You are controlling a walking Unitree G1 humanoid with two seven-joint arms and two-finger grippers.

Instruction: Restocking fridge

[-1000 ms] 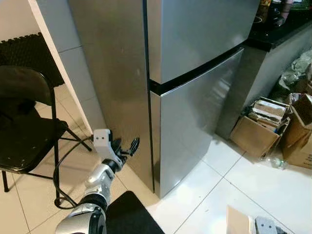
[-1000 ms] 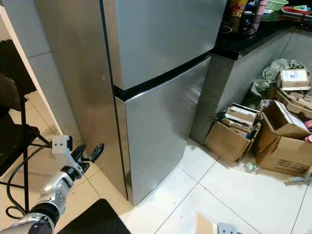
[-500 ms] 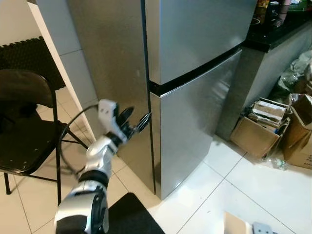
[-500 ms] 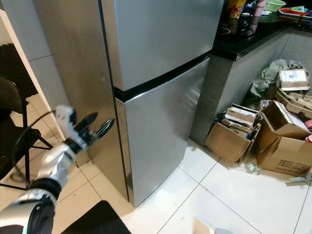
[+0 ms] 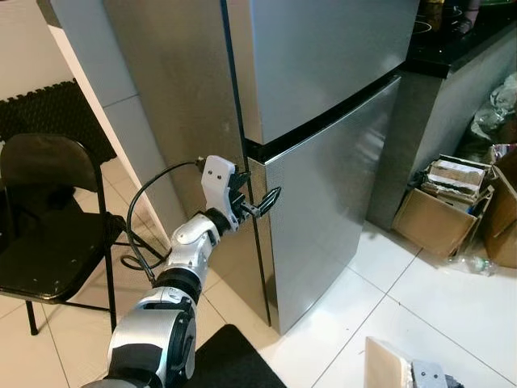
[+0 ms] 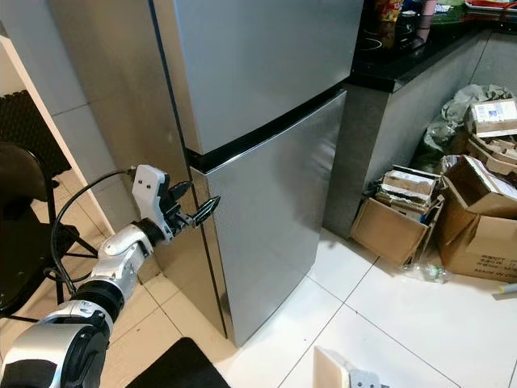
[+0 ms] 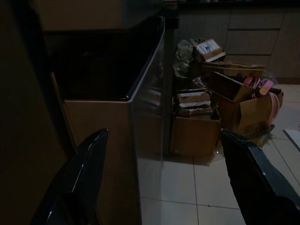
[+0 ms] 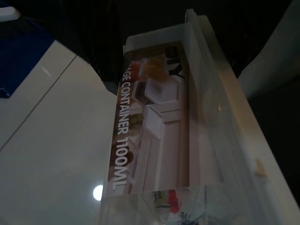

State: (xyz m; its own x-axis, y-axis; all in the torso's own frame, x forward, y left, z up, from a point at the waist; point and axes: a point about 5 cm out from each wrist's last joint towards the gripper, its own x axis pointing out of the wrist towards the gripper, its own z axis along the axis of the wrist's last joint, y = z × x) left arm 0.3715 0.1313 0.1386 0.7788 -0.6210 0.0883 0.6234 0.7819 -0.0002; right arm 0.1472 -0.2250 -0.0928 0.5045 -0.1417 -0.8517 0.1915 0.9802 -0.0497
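One fridge [image 5: 323, 97], one chair [image 5: 48, 234]

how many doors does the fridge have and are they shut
2, both shut. The upper door sits above the black gap; the lower door runs below it to the floor. The left tool, fingers open, is at the lower door's top corner.

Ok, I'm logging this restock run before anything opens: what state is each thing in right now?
Stainless steel two-door fridge: both doors shut.
Left gripper: open, at the lower door's edge.
Right gripper: shut on clear plastic storage container.
Brown cardboard boxes: flaps open, on the floor.
Black folding chair: unfolded, upright.
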